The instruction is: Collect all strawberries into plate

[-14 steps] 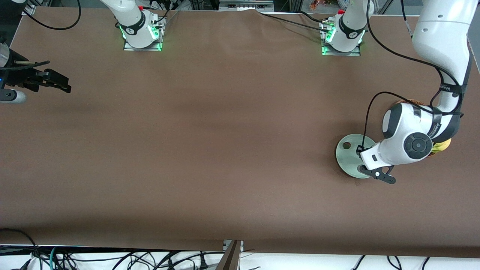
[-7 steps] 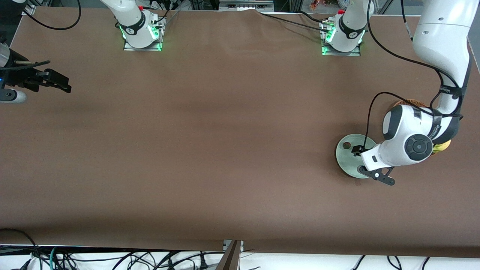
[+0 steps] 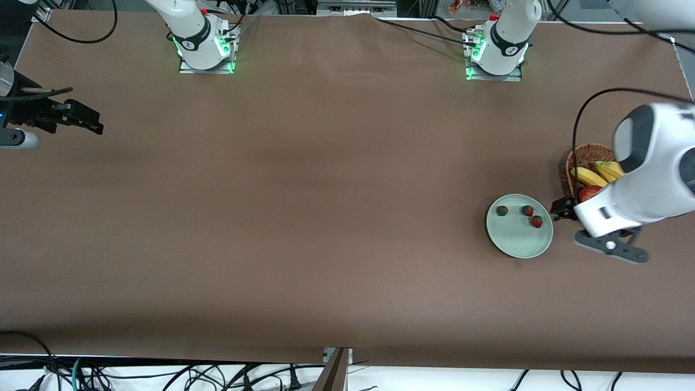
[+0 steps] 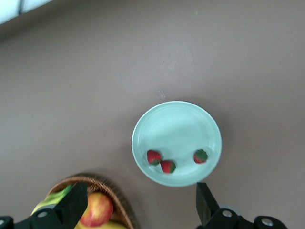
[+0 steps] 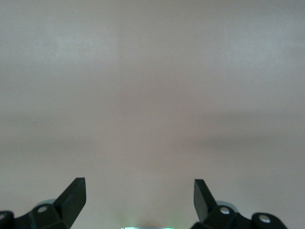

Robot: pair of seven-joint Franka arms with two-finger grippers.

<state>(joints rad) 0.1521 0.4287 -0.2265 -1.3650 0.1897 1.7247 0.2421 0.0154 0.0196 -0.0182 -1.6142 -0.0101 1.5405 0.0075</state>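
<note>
The pale mint-green plate lies near the left arm's end of the table. Three strawberries lie on it, on the half farther from the front camera. My left gripper hangs open and empty in the air over the gap between plate and basket. The left wrist view shows the plate, the strawberries and the open left gripper. My right gripper waits at the right arm's end of the table, and shows open and empty over bare table in its wrist view.
A brown wicker basket stands beside the plate toward the left arm's end. It holds bananas and a red apple. The basket rim and apple also show in the left wrist view.
My left arm has risen and swung from over the plate toward the basket. Two more strawberries now show on the plate where the arm covered it. The right arm has not moved.
</note>
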